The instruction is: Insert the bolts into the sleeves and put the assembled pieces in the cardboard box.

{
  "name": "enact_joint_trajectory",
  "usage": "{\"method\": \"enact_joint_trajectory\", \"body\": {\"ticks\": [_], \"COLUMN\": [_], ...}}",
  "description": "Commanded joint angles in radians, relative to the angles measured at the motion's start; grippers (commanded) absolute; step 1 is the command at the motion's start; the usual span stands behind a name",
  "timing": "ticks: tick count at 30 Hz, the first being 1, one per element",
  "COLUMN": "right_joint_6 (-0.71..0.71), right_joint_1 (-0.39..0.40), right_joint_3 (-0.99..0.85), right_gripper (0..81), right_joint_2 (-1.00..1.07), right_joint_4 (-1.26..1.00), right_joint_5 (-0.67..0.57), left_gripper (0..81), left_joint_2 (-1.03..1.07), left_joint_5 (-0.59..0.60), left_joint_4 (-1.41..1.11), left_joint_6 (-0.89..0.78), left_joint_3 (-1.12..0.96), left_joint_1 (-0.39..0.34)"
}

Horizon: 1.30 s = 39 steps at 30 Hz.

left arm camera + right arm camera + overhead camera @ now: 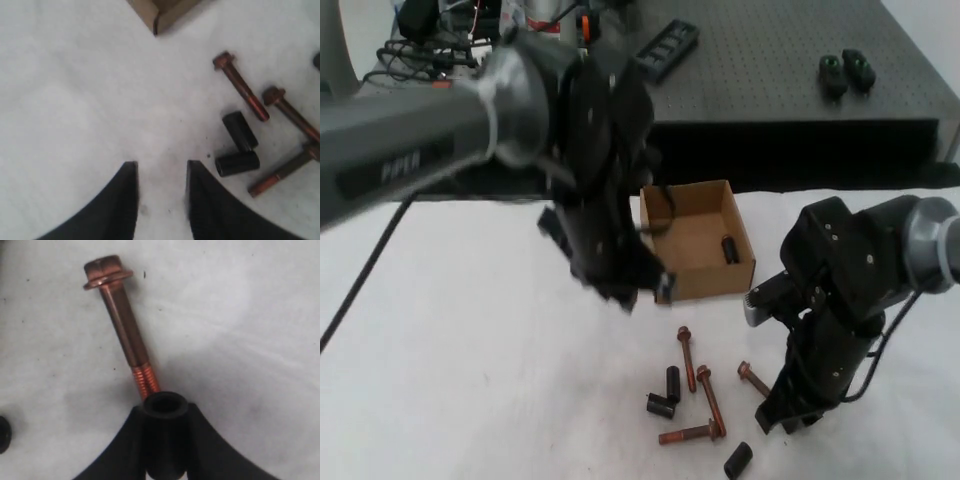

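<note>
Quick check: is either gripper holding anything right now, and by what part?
Right gripper holds a black sleeve, pinched across its sides, with the open end poking past the fingertips toward a bolt. Left gripper is open and empty.

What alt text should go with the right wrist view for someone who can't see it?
The right pincer grips a black sleeve, its open bore facing the camera. Just beyond it a copper-coloured bolt lies on the white cloth, threaded end toward the sleeve, flanged head away.
</note>
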Motion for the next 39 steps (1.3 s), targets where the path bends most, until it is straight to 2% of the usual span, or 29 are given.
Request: {"method": "enact_joint_trajectory", "body": {"ticks": [1,6,10,15,21,24,29,33,39], "right_joint_6": [-0.011,0.058,0.099,0.151,0.168,0.168,0.168,0.168,0.164], "right_joint_1": [-0.003,-0.004,-0.004,-0.004,-0.004,-0.004,-0.004,-0.004,-0.004], "right_joint_3": [-0.009,0.085,0.18,0.261,0.285,0.288,0.288,0.288,0.288], "right_gripper": [1.7,1.7,1.7,1.7,1.7,1.7,1.7,1.7,1.7], "right_joint_2": [-0.012,-0.204,-0.351,-0.447,-0.465,-0.465,-0.465,-0.465,-0.465], "right_joint_4": [-0.014,-0.001,0.001,0.003,0.024,0.022,0.021,0.024,0.023], "right_joint_5": [-0.019,-0.061,-0.086,-0.115,-0.147,-0.147,-0.149,-0.149,-0.153], "left_gripper": [24.0,24.5,29.8,40.7,41.0,41.0,39.8,36.7,36.8], "left_joint_2": [-0.059,-0.073,-0.073,-0.064,0.0,0.032,0.104,0.168,0.238], "left_joint_5": [0.01,0.1,0.204,0.206,0.257,0.248,0.14,0.106,0.089], "left_joint_4": [-0.083,-0.105,-0.164,-0.201,-0.185,-0.187,-0.203,-0.221,-0.22], "left_joint_6": [0.063,0.102,0.227,0.411,0.445,0.506,0.56,0.592,0.6], "left_joint_3": [0.159,0.209,0.228,0.228,0.228,0.228,0.205,0.157,0.083], "left_joint_1": [-0.032,-0.05,-0.059,-0.063,-0.079,-0.13,-0.212,-0.225,-0.225]}}
